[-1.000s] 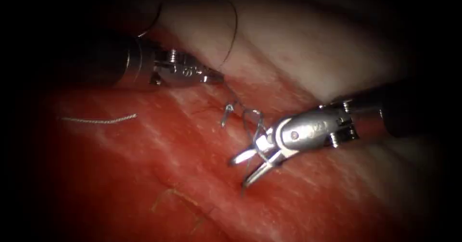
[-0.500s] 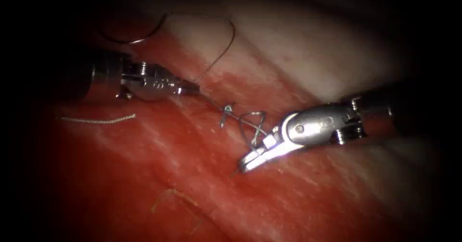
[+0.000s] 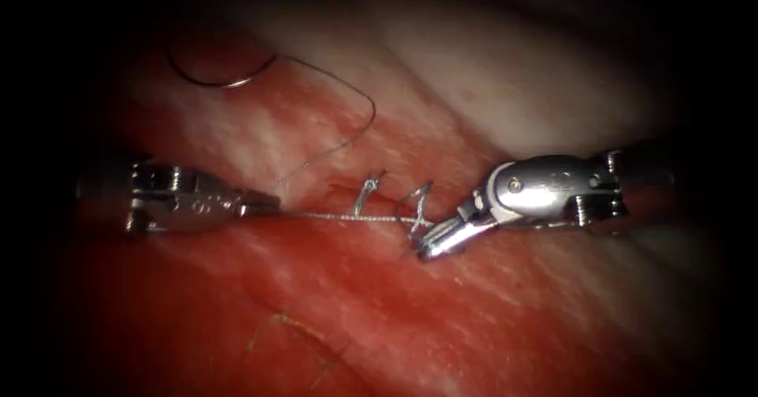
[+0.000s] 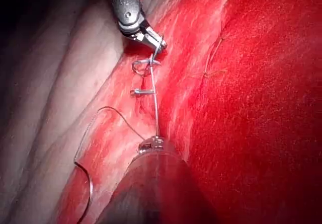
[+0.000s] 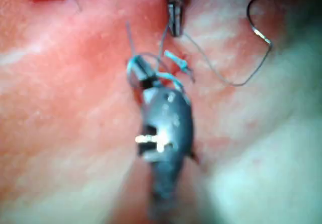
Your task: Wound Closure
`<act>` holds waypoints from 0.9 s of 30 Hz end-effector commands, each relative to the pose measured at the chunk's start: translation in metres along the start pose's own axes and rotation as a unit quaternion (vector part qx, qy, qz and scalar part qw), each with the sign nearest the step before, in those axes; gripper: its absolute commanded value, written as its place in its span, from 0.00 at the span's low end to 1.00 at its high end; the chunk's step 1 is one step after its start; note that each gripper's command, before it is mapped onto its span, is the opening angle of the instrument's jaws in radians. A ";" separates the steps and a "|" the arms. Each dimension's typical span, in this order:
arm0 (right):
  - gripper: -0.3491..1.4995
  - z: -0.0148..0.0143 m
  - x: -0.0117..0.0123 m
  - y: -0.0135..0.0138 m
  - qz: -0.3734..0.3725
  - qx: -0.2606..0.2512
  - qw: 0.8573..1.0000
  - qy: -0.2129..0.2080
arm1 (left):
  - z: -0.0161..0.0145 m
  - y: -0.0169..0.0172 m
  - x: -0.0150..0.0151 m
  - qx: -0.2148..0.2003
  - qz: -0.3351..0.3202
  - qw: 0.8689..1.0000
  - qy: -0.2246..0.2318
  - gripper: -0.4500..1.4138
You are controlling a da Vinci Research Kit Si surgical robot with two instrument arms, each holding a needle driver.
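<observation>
In the middle of the endoscope view, a thin silvery thread runs in a tight straight line between the two shiny metal tools. The left pincer is closed on the thread at the left end of that line. The right pincer is closed on the thread at the right end, next to a small tangle of loops. A second ago the right pincer was wide open and the thread hung in loose loops. Now both tools have moved apart and the line is tight.

The thin curved metal needle lies free on the soft red and pale tissue in the upper left of the frame. No tool holds it, and it does not look stuck into the tissue. A slack stretch of thread curls from it down toward the left pincer. The needle lies to the left of the cut, which is a short dark slit just above the tight thread.

The thread looks very light and bendy, and I think it could snap or slip if pulled too hard. It seems best held flat between the tips. The needle looks stiff, small and slippery. A good place to hold it would be partway along its curve, not at the sharp point. The tissue looks soft and wet, so it could tear.
</observation>
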State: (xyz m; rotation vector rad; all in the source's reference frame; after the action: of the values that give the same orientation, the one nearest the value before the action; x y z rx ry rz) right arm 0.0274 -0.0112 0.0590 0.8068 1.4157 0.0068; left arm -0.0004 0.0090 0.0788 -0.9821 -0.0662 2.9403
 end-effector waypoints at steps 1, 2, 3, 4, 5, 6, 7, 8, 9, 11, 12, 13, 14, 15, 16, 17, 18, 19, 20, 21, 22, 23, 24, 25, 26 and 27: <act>0.00 0.0008 -0.0004 -0.0004 0.003 0.001 1.000 0.003 | 0.0009 0.0006 -0.0001 -0.002 -0.001 1.000 0.002 0.00; 0.00 0.0008 -0.0004 -0.0006 0.003 0.001 1.000 0.005 | 0.0009 0.0009 -0.0004 -0.001 -0.002 1.000 0.002 0.00; 0.00 0.0008 -0.0003 -0.0007 0.003 0.002 1.000 0.005 | 0.0008 0.0011 -0.0006 -0.001 -0.004 1.000 0.002 0.00; 0.00 0.0008 -0.0002 -0.0008 0.003 0.002 1.000 0.007 | 0.0008 0.0013 -0.0008 -0.001 -0.006 1.000 0.003 0.00; 0.00 0.0007 -0.0001 -0.0009 0.003 0.003 1.000 0.008 | 0.0007 0.0014 -0.0010 -0.001 -0.005 1.000 0.003 0.00; 0.00 0.0007 0.0000 -0.0010 0.003 0.003 1.000 0.010 | 0.0005 0.0015 -0.0012 -0.001 -0.004 1.000 0.003 0.00; 0.00 0.0006 0.0001 -0.0011 0.004 0.003 1.000 0.011 | 0.0002 0.0016 -0.0013 -0.002 -0.004 1.000 0.004 0.00; 0.00 0.0006 0.0003 -0.0011 0.004 0.003 1.000 0.012 | -0.0001 0.0017 -0.0014 -0.002 -0.004 1.000 0.005 0.00; 0.00 0.0005 0.0007 -0.0012 0.005 0.003 1.000 0.017 | -0.0010 0.0018 -0.0015 -0.004 -0.003 1.000 0.006 0.00; 0.00 0.0004 0.0012 -0.0013 0.007 0.003 1.000 0.021 | -0.0022 0.0015 -0.0014 -0.009 -0.004 1.000 0.008 0.00; 0.00 0.0004 0.0014 -0.0013 0.007 0.003 1.000 0.023 | -0.0027 0.0014 -0.0013 -0.010 -0.005 1.000 0.008 0.00; 0.00 0.0003 0.0017 -0.0014 0.008 0.003 1.000 0.025 | -0.0033 0.0012 -0.0013 -0.009 -0.005 1.000 0.005 0.00; 0.00 0.0003 0.0019 -0.0014 0.009 0.002 1.000 0.027 | -0.0039 0.0010 -0.0011 -0.010 -0.006 1.000 0.004 0.00; 0.00 0.0003 0.0021 -0.0014 0.009 0.002 1.000 0.029 | -0.0046 0.0007 -0.0010 -0.010 -0.007 1.000 0.002 0.00; 0.00 0.0003 0.0022 -0.0013 0.010 0.000 1.000 0.029 | -0.0052 0.0004 -0.0008 -0.009 -0.008 1.000 -0.001 0.00; 0.00 0.0003 0.0022 -0.0013 0.010 0.000 1.000 0.029 | -0.0059 0.0002 -0.0006 -0.009 -0.009 1.000 -0.004 0.00; 0.00 0.0002 0.0021 -0.0013 0.010 0.000 1.000 0.029 | -0.0064 0.0000 -0.0004 -0.010 -0.010 1.000 -0.006 0.00; 0.00 0.0002 0.0020 -0.0012 0.010 -0.002 1.000 0.028 | -0.0069 -0.0001 -0.0002 -0.009 -0.014 1.000 -0.006 0.00; 0.00 0.0002 0.0019 -0.0011 0.010 -0.002 1.000 0.028 | -0.0074 -0.0002 0.0001 -0.009 -0.016 1.000 -0.006 0.00; 0.00 0.0001 0.0018 -0.0011 0.010 -0.002 1.000 0.028 | -0.0080 -0.0003 0.0005 -0.008 -0.015 1.000 -0.004 0.00; 0.00 0.0001 0.0018 -0.0010 0.010 -0.004 1.000 0.028 | -0.0084 -0.0003 0.0009 -0.006 -0.017 1.000 -0.004 0.00; 0.00 0.0000 0.0018 -0.0009 0.010 -0.005 1.000 0.029 | -0.0087 -0.0002 0.0012 -0.005 -0.016 1.000 -0.004 0.00; 0.00 0.0000 0.0017 -0.0009 0.010 -0.005 1.000 0.029 | -0.0092 -0.0001 0.0016 -0.003 -0.013 1.000 -0.003 0.00; 0.00 0.0000 0.0017 -0.0008 0.010 -0.007 1.000 0.029 | -0.0095 0.0000 0.0019 -0.003 -0.014 1.000 -0.003 0.00; 0.00 -0.0001 0.0017 -0.0007 0.010 -0.007 1.000 0.029 | -0.0099 0.0000 0.0022 -0.003 -0.012 1.000 -0.004 0.00; 0.00 -0.0001 0.0017 -0.0007 0.011 -0.007 1.000 0.029 | -0.0103 0.0001 0.0026 -0.003 -0.011 1.000 -0.004 0.00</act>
State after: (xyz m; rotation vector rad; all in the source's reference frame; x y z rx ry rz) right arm 0.0267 -0.0103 0.0567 0.8114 1.4578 0.0586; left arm 0.0042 0.0097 0.0680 -0.9649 -0.0855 2.9252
